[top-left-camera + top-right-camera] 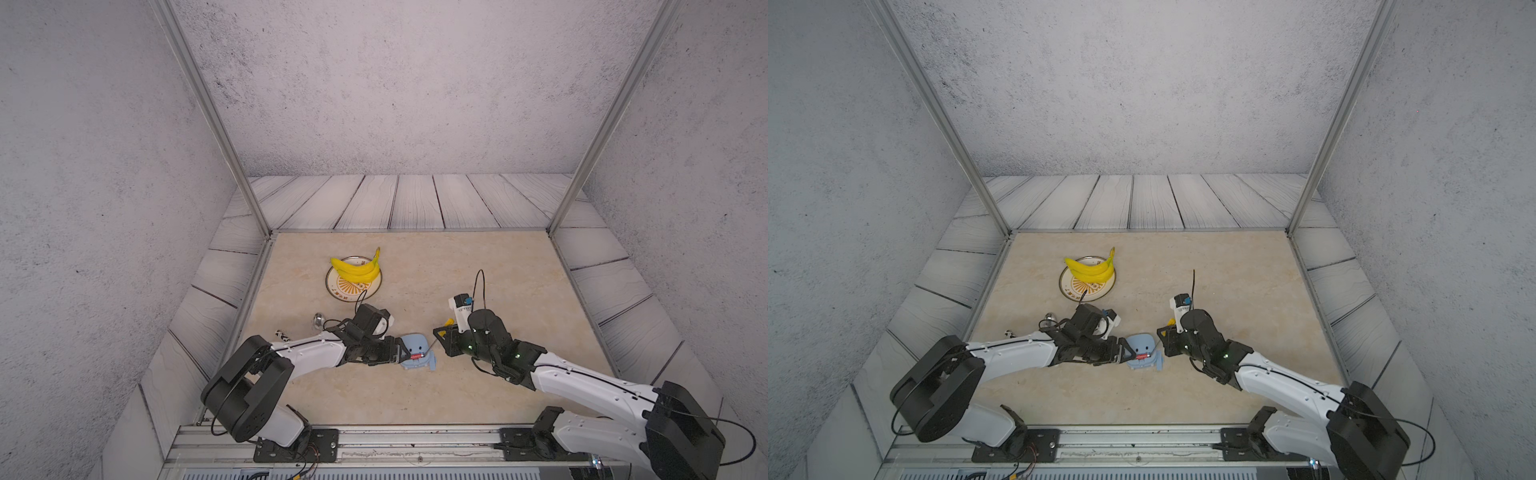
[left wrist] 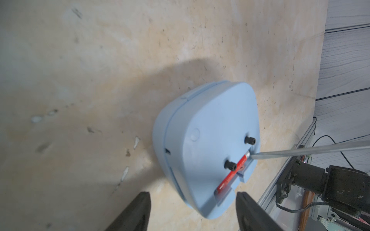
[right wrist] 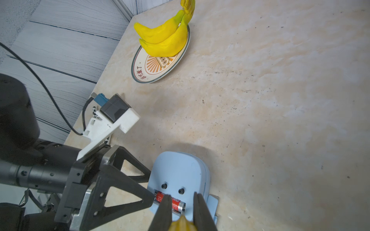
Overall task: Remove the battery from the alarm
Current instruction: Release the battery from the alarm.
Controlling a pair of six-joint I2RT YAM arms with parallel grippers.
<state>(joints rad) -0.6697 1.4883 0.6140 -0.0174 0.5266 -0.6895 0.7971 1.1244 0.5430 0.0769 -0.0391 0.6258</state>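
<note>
Lower edge of the left wrist view: left gripper open, fingers either side of the near end of the alarm, no contact visible. Just ahead, lower right of centre, the battery sits in its slot, long axis running up-right, away from the fingers. The screwdriver tip meets its far metal end; right gripper is clamped on the handle. Left arm is nearer, so likely the picker.

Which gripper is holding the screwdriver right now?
The right gripper, shut on the yellow handle of the screwdriver. The left gripper holds nothing: its jaws stand open at the edge of the alarm.
</note>
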